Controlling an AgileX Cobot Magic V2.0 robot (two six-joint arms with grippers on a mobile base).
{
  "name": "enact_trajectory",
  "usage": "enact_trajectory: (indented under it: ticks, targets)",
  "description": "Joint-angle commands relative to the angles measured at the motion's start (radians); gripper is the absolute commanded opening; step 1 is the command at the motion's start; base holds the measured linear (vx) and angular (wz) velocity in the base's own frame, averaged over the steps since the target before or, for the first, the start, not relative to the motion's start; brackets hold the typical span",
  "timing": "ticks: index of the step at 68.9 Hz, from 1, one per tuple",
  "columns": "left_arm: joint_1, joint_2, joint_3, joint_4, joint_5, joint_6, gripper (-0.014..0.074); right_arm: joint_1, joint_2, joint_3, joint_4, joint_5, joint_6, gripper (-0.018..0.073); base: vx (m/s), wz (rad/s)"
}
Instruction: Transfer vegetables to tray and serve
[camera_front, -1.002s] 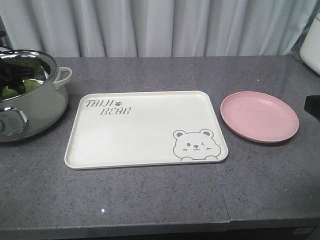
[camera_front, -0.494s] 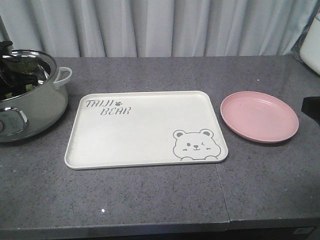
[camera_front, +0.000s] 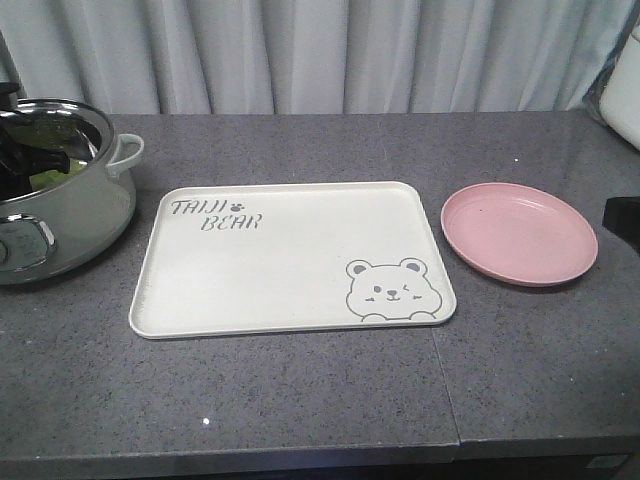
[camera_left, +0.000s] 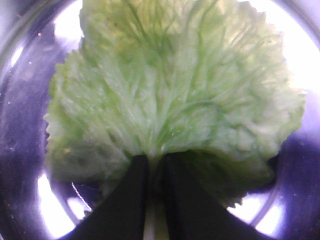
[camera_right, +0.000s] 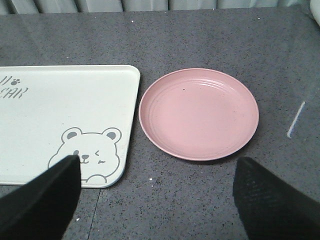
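Front view: raised beyond the near edge of the counter (camera_front: 300, 400), facing the curtain (camera_front: 350, 50), wide enough for the pot (camera_front: 70, 210) at the left edge, the tray (camera_front: 290, 270) and the pink plate (camera_front: 520, 235). Left wrist view: aimed down into the pot, very close over the lettuce leaf (camera_left: 170, 85). Right wrist view: tilted down over the right side, nearer; shares the tray's bear corner and the plate with the front view.
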Motion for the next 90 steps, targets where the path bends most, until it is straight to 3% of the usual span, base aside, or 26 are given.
enact_trajectory:
  ticks: [1, 33, 43, 50, 57, 69, 73, 77, 80, 90]
  targets:
    - [-0.006, -0.078, -0.009, -0.031, -0.005, 0.002, -0.0007, -0.002, 0.002, -0.033, 0.016, -0.056, -0.039, 0.0590, 0.00, 0.00]
    - [-0.006, -0.330, -0.009, -0.035, -0.108, -0.011, -0.0007, -0.002, 0.027, -0.033, 0.102, -0.074, -0.083, 0.0590, 0.00, 0.00]
    - [-0.007, -0.400, -0.009, -0.102, -0.091, -0.004, -0.0007, -0.002, 0.028, -0.033, 0.185, -0.118, -0.116, 0.0590, 0.00, 0.00]
    - [-0.010, -0.442, -0.009, -0.192, -0.090, 0.002, -0.0007, -0.002, 0.046, -0.035, 0.338, -0.152, -0.224, 0.0590, 0.00, 0.00]
    - [-0.010, -0.469, -0.009, -0.325, -0.090, 0.050, -0.0007, -0.002, 0.092, -0.035, 0.585, -0.158, -0.410, 0.0590, 0.00, 0.00]
    - [-0.036, -0.481, -0.008, -0.598, -0.044, 0.187, -0.0007, -0.002, 0.207, -0.035, 1.203, -0.023, -0.867, 0.0590, 0.00, 0.00]
    - [-0.071, -0.481, -0.008, -0.634, -0.044, 0.216, -0.0007, -0.002, 0.255, -0.035, 1.405, 0.050, -0.982, 0.0590, 0.00, 0.00]
    - [-0.111, -0.481, -0.008, -0.636, -0.049, 0.222, -0.0007, -0.002, 0.296, -0.035, 1.543, 0.110, -1.063, 0.0590, 0.00, 0.00]
    - [-0.140, -0.480, -0.008, -0.636, -0.053, 0.223, -0.0007, -0.002, 0.327, -0.036, 1.601, 0.149, -1.099, 0.0590, 0.00, 0.00]
    - [-0.252, -0.476, -0.008, -0.632, -0.085, 0.243, -0.0007, -0.001, 0.428, -0.106, 1.599, 0.269, -1.099, 0.0590, 0.00, 0.00]
